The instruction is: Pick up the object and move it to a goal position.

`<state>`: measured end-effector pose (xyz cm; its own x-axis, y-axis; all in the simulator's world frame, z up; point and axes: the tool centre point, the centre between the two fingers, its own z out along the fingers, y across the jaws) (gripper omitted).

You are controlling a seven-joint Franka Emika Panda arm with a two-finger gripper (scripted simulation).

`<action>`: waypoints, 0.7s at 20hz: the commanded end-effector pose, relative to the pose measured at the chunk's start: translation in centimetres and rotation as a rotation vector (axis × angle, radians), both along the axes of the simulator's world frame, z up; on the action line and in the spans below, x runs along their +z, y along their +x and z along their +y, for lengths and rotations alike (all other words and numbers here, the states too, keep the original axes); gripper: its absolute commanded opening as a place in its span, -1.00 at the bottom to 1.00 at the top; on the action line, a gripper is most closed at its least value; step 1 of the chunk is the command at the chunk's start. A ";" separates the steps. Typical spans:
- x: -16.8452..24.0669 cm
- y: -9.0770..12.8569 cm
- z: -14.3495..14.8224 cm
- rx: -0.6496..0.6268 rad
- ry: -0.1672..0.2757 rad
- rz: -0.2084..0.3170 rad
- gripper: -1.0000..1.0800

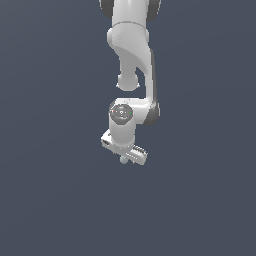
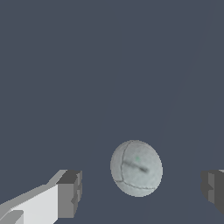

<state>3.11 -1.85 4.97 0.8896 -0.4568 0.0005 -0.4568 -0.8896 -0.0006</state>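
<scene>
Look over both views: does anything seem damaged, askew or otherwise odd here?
Nothing stands out. The small pale ball sits between the open tool's fingers, touching neither. It bears thin dark lines and a smudge, which seem to be surface pattern, not damage.

I see bare dark floor (image 1: 50, 200) on every side of the arm (image 1: 131, 60), nothing to block a move. Gripper (image 2: 140, 192) fingers stand apart with clear gaps either side of the ball (image 2: 136, 168).
</scene>
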 end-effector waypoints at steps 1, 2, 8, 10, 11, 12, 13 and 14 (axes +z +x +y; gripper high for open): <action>-1.4 -0.1 0.0 -0.002 0.000 0.001 0.92; -1.9 -0.1 0.0 -0.002 0.000 0.001 0.92; -2.9 0.0 0.0 -0.002 0.000 0.001 0.92; -2.9 0.0 0.0 -0.002 0.000 0.001 -1.00; -2.9 0.0 0.0 -0.002 0.000 0.001 -1.00; -2.9 0.0 0.0 -0.002 0.000 0.001 -1.00; -2.9 0.0 0.0 -0.002 0.000 0.001 -1.00; -2.9 0.0 0.0 -0.002 0.000 0.001 -1.00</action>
<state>3.14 -1.83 2.11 0.8886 -0.4588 -0.0004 -0.4588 -0.8886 -0.0001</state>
